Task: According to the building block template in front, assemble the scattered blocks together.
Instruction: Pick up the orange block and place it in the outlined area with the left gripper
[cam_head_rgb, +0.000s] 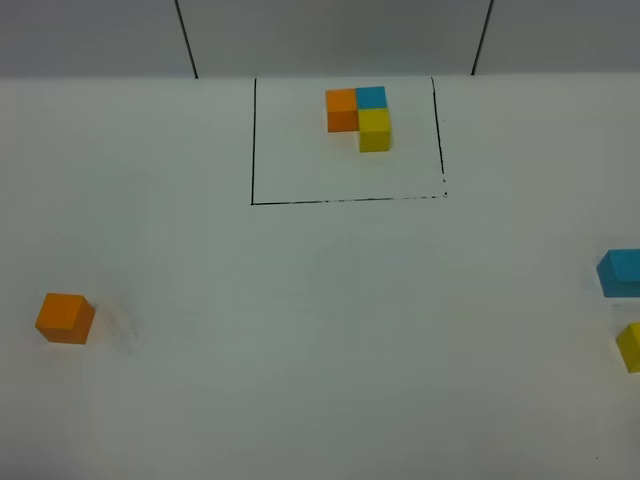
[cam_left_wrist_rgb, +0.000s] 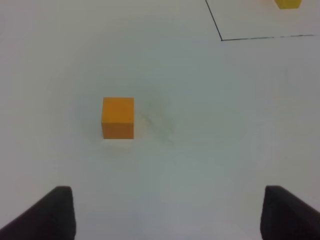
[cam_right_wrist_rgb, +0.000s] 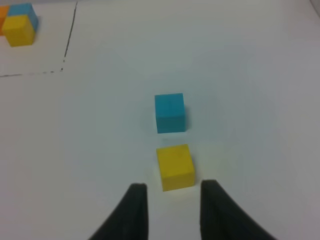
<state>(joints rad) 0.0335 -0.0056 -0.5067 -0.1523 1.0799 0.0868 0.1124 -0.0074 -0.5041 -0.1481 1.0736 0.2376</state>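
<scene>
- Left gripper (cam_left_wrist_rgb: 167, 192): the two dark fingers sit wide apart with only bare table between them. It holds and touches nothing. The loose orange cube (cam_left_wrist_rgb: 118, 117) lies out ahead of it, a bit toward one finger's side and well clear of both.
- Right gripper (cam_right_wrist_rgb: 174, 195): the fingers are only a little apart, a narrow strip of table shows between them, and nothing is gripped. The loose yellow cube (cam_right_wrist_rgb: 175, 167) sits well below the tips, lined up with the gap. It isn't brushing them; it is well clear.
- The loose blue cube (cam_right_wrist_rgb: 169, 113) is right behind the yellow one, near it but with a small gap, so they aren't touching.
- From the high camera, the orange cube is way off at the left and the blue and yellow ones are at the far right, both cut by the picture's edge. There's lots of open space across the middle.
- The template (cam_head_rgb: 360, 115) is at the back inside the black rectangle (cam_head_rgb: 253, 140). Orange and blue are side by side, with yellow in front of the blue, making an L. It sits in the far half of the frame, clear of all the lines.
- The near line of the rectangle goes patchy toward its right corner.
- The table (cam_head_rgb: 320, 330) is plain white and matte, with a faint grey smudge (cam_head_rgb: 120, 325) just beside the orange cube.
- Behind it is a grey wall (cam_head_rgb: 330, 35) with two thin dark lines (cam_head_rgb: 186, 40) running up it.
</scene>
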